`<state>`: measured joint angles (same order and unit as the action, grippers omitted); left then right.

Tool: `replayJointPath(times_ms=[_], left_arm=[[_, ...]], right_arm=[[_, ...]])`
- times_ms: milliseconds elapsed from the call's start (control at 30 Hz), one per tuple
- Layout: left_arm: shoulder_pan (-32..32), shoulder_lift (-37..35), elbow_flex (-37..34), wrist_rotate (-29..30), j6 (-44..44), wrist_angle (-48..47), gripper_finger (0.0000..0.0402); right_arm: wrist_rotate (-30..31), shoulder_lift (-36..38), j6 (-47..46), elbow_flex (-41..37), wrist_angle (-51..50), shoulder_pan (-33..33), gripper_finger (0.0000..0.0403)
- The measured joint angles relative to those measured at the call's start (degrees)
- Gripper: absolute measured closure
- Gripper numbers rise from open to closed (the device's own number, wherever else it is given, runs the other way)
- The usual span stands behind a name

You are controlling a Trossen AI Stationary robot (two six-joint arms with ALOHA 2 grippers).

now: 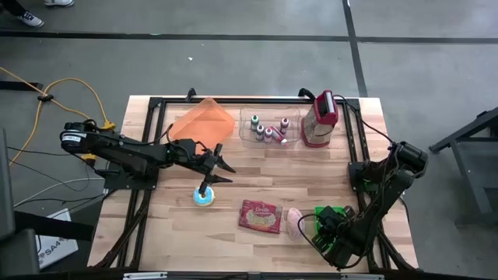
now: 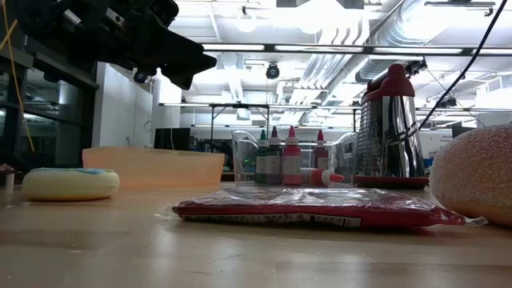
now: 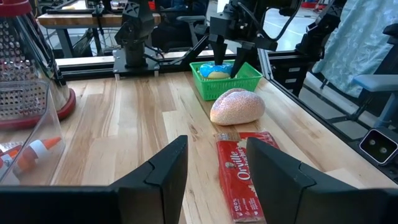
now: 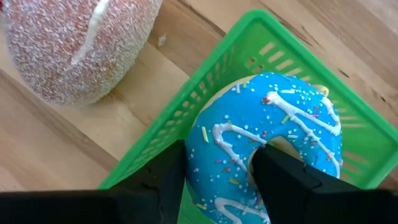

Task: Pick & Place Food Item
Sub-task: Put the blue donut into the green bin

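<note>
A blue-iced doughnut with sprinkles (image 4: 280, 118) is in a green basket (image 4: 186, 112) at the near right of the table (image 1: 327, 211). My right gripper (image 4: 217, 171) points down into the basket, open, its fingers on either side of the doughnut's ring. A pink sugared bun (image 1: 295, 222) and a red packet (image 1: 260, 216) lie flat on the table left of the basket. A second iced doughnut (image 1: 204, 196) rests on the wood near my left gripper (image 1: 220, 165), which hangs open and level above the table, touching nothing. My right gripper comes from above, with one finger (image 4: 168, 177) outside the doughnut's ring (image 4: 217, 149) and the other (image 4: 283, 177) at its hole. Whether either finger touches the icing I cannot tell. The doughnut is level with the basket's rim.
Along the far edge stand an orange container (image 1: 204, 120), a clear bin of small bottles (image 1: 268, 129) and a steel grater with red trim (image 1: 320, 118). Bare wood lies in the table's middle (image 1: 264, 175). A black frame rail (image 1: 354, 148) borders the right side.
</note>
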<state>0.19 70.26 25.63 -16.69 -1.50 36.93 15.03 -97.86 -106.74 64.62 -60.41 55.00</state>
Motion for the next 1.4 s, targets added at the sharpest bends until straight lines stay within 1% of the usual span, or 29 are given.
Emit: replayJointPath(times_ms=[200,567,1000,1267,1400], left_arm=[[0.0,0.0,0.0,0.0,0.0,0.0,0.0243],[0.0,0.0,0.0,0.0,0.0,0.0,0.0243],[0.0,0.0,0.0,0.0,0.0,0.0,0.0243],[0.0,0.0,0.0,0.0,0.0,0.0,0.0243],[0.0,0.0,0.0,0.0,0.0,0.0,0.0243]], right_arm=[[0.0,0.0,0.0,0.0,0.0,0.0,0.0232],[0.9,0.0,0.0,0.0,1.1,0.0,0.0218],[1.0,0.0,0.1,0.0,-0.5,0.0,0.0219],[1.0,0.0,0.2,0.0,0.5,0.0,0.022],[1.9,0.0,1.7,0.0,0.2,0.0,0.022]])
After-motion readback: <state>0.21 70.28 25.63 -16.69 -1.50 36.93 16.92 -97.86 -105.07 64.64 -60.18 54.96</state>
